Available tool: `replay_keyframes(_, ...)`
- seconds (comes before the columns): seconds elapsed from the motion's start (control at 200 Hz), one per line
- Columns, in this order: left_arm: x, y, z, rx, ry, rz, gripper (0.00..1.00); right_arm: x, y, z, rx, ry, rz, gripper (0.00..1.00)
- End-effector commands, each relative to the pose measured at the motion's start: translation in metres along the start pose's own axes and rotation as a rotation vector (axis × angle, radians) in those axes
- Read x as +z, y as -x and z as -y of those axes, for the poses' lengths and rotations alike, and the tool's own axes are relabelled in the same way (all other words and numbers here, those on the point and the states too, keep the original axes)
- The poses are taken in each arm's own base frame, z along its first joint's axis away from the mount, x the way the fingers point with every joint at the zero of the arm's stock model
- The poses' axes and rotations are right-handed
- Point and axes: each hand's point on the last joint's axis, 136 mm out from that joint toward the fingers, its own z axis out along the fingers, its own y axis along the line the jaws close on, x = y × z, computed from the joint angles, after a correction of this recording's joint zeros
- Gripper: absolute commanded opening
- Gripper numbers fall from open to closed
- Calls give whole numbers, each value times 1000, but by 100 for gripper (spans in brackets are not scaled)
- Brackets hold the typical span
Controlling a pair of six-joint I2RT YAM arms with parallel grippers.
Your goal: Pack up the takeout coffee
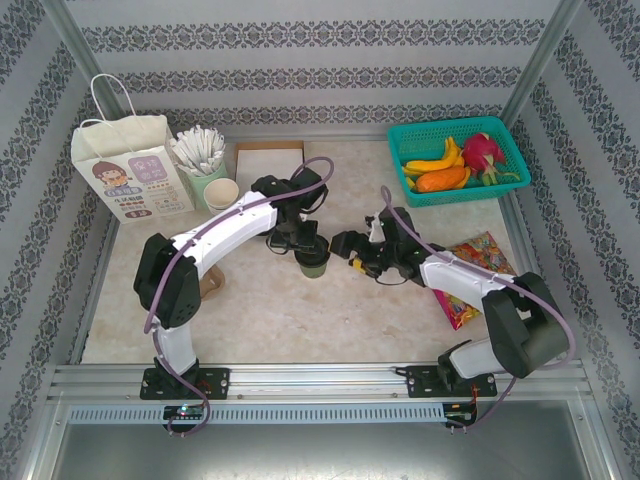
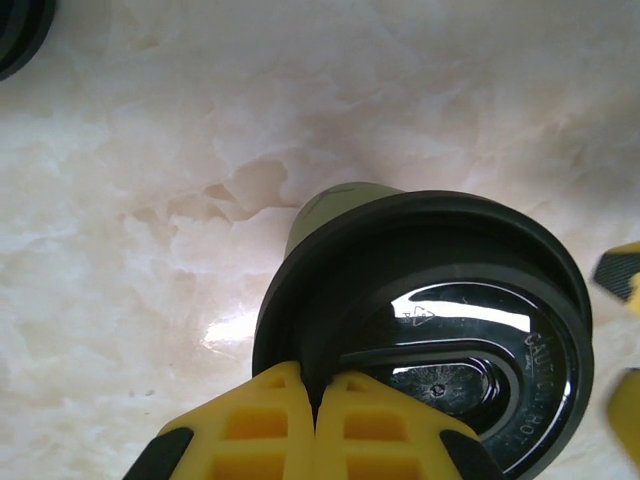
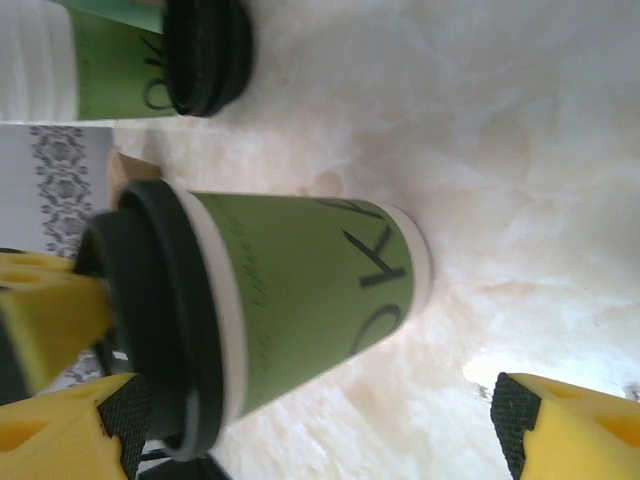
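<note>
The takeout coffee (image 1: 313,263), a small olive-green paper cup with a black lid, stands on the marble table near the middle. My left gripper (image 1: 304,244) is over it, its yellow fingers (image 2: 262,425) shut on the near rim of the lid (image 2: 450,330). My right gripper (image 1: 352,247) stands open just right of the cup. In the right wrist view the cup (image 3: 300,290) is ahead of my right gripper (image 3: 315,430), level with the gap between its spread fingers (image 3: 565,420) and touching neither. The paper bag (image 1: 125,165) stands at the back left.
Loose black lids lie beyond the coffee. A pale green cup of white sticks (image 1: 203,160) and stacked cream cups (image 1: 223,192) sit beside the bag. A teal basket (image 1: 452,126) of fruit is back right; a snack packet (image 1: 478,262) lies under my right arm.
</note>
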Motion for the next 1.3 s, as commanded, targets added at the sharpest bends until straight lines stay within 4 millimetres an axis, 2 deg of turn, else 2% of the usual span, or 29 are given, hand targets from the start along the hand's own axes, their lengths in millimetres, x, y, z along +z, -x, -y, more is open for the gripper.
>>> replay_keyframes(0.0, 1, -17, -17, 162, 112, -89, 0, -10, 5, -25, 3, 69, -40, 90)
replay_keyframes(0.09, -11, -19, -10, 226, 89, -100, 0, -4, 5, -23, 28, 69, -72, 90)
replay_keyframes(0.285, -19, -25, 7, 294, -3, -126, 0, 10, 5, -29, 69, 97, -152, 90)
replay_keyframes(0.435, -11, -31, 11, 316, -36, -151, 0, 18, 3, -28, 83, 87, -183, 90)
replay_keyframes(0.664, 1, -34, 9, 309, -20, -150, 0, 33, -11, -17, 102, 49, -237, 90)
replay_keyframes(0.769, 8, -38, 9, 298, -15, -153, 0, 40, -20, -5, 114, 17, -258, 90)
replay_keyframes(0.939, 32, -51, 9, 263, -18, -186, 0, 49, -38, 33, 160, -75, -283, 90)
replay_keyframes(1.039, 35, -52, 7, 257, -8, -187, 0, 53, -46, 48, 180, -110, -299, 90)
replay_keyframes(1.149, 36, -51, 7, 250, -11, -180, 0, 54, -45, 46, 170, -109, -298, 90)
replay_keyframes(1.294, 31, -47, 7, 235, -2, -168, 0, 42, -30, 19, 105, -43, -246, 90)
